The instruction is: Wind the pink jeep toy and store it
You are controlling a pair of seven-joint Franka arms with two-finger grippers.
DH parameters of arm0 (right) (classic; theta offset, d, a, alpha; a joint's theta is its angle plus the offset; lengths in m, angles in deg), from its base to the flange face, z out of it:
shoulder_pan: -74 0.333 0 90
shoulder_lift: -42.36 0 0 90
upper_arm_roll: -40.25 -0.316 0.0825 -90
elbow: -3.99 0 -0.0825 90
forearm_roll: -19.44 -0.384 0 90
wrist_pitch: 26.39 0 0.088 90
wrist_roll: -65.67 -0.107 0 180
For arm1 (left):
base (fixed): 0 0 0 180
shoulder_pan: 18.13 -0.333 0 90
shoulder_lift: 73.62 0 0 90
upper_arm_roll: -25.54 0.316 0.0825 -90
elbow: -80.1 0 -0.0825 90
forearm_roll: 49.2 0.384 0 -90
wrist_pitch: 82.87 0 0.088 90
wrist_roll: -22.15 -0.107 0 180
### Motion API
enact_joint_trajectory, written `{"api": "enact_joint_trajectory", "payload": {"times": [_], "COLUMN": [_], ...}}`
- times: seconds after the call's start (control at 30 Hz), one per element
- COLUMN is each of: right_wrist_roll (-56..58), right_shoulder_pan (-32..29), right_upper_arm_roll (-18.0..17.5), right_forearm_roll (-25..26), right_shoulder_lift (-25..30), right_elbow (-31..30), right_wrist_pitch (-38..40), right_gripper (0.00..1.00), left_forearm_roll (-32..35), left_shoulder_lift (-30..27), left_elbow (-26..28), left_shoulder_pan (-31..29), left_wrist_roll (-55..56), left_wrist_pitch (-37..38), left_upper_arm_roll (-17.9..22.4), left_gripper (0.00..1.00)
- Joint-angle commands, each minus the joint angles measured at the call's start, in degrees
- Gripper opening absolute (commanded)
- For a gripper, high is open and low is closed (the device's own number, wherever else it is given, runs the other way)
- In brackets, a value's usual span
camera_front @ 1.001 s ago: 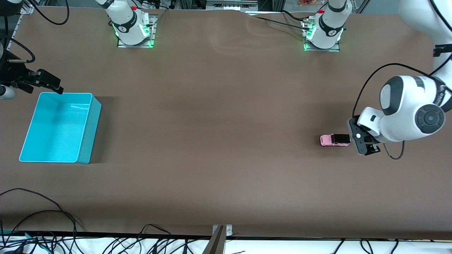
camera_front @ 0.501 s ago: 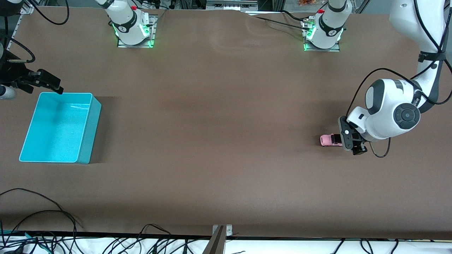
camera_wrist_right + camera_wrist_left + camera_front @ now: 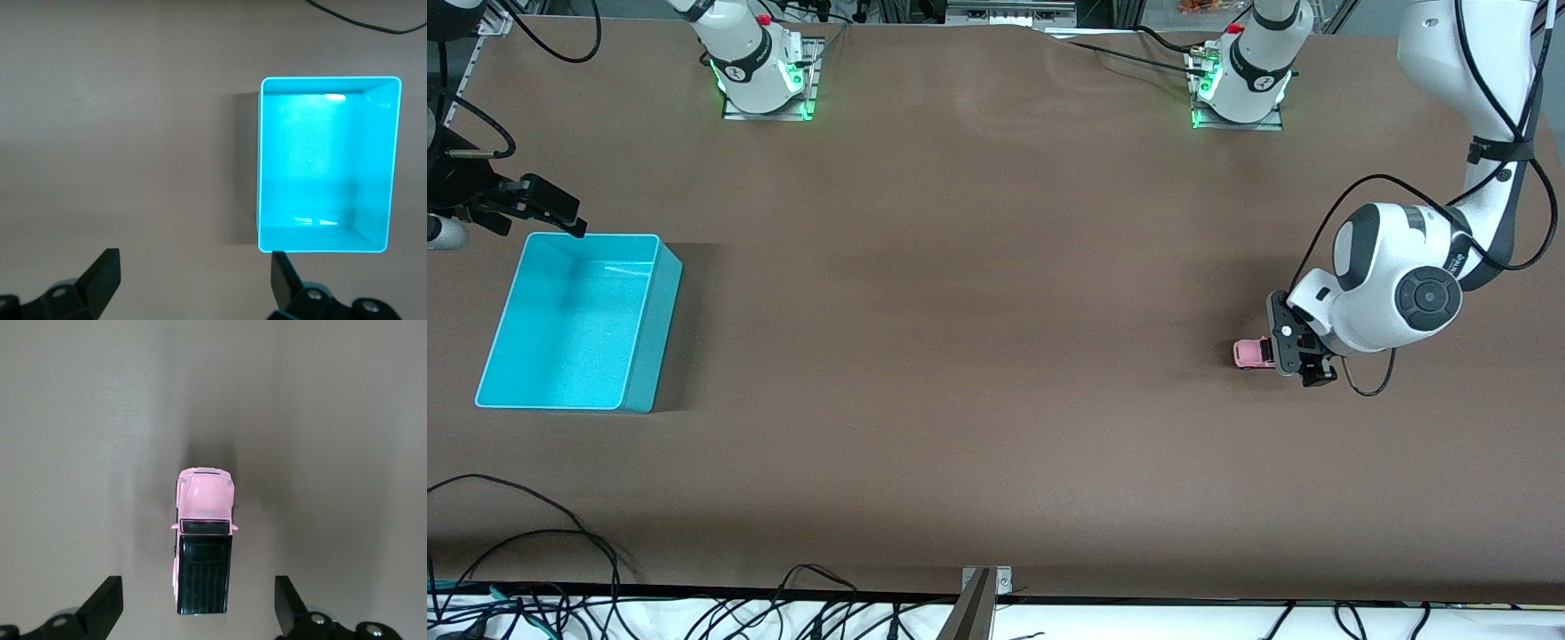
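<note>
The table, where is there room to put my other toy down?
The big brown stretch of table between the turquoise bin and the pink jeep toy is bare. The bin is empty inside too. It is crowded only by the jeep, where the left hand hovers open over it. The right hand waits by the bin.

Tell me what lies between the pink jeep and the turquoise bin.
Only bare brown table lies between the pink jeep toy and the turquoise bin, as the front view shows.
</note>
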Motion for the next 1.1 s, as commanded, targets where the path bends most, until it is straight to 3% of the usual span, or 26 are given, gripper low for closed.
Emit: {"api": "enact_joint_trajectory", "payload": {"times": [0.0,0.6,0.67,0.73,0.77,1.0,1.07], "right_wrist_roll": [-0.11,-0.11,-0.2,-0.2,-0.2,-0.11,-0.11], "right_shoulder_pan": [0.1,0.18,0.18,0.18,0.27,0.27,0.27], "right_upper_arm_roll": [0.02,-0.07,-0.07,-0.16,-0.16,-0.07,-0.07], "right_forearm_roll": [0.61,0.61,0.53,0.53,0.44,0.52,0.53], "right_shoulder_lift": [-0.48,-0.48,-0.39,-0.39,-0.39,-0.57,-0.74], "right_elbow": [1.39,1.39,1.39,1.65,1.91,2.0,2.0], "right_wrist_pitch": [0.7,0.79,0.79,0.79,0.79,0.88,0.88], "right_gripper": [1.0,1.0,1.0,1.0,1.0,1.0,1.0], "left_forearm_roll": [2.04,2.84,2.75,2.75,2.66,0.73,0.73], "left_shoulder_lift": [2.44,7.27,7.54,7.45,7.45,7.28,7.1], "left_elbow": [-0.09,0.35,0.79,0.88,0.97,2.2,2.11], "left_shoulder_pan": [-0.49,-3.56,-3.65,-3.56,-3.56,-3.83,-3.83], "left_wrist_roll": [-1.05,-5.53,-5.53,-5.53,-5.53,-5.71,-5.71], "left_wrist_pitch": [-0.64,-8.2,-8.29,-8.29,-8.2,-7.85,-7.76], "left_upper_arm_roll": [0.2,0.11,0.02,0.02,0.02,-1.12,-1.73], "left_gripper": [1.0,1.0,0.92,0.74,0.7,0.44,0.44]}}
